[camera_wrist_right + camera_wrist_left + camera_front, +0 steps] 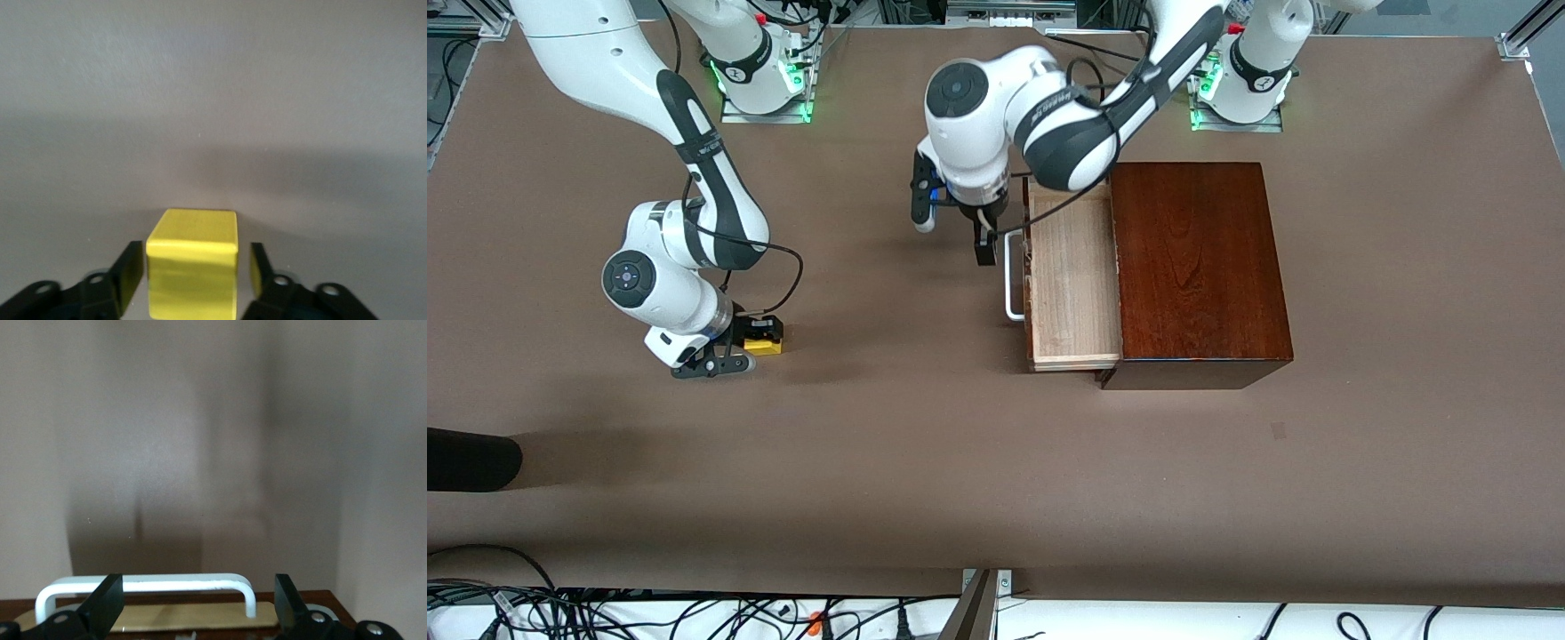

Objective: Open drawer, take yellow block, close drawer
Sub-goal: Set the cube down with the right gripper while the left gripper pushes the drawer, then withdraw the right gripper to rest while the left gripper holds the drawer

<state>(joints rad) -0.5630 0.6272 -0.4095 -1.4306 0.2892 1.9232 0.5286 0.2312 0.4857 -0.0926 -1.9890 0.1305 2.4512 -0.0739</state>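
Yellow block [192, 263] (underside hidden) between right hand [193, 270] fingers.

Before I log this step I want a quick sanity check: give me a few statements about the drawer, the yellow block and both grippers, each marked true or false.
1. The drawer is pulled out of the wooden box. True.
2. The yellow block lies in the drawer. False: it sits on the table, toward the right arm's end.
3. The right gripper is clamped on the block. False: its fingers stand open either side of it, gaps showing.
4. The left gripper is open, by the white handle. True.
5. The left gripper holds the handle. False: it holds nothing.
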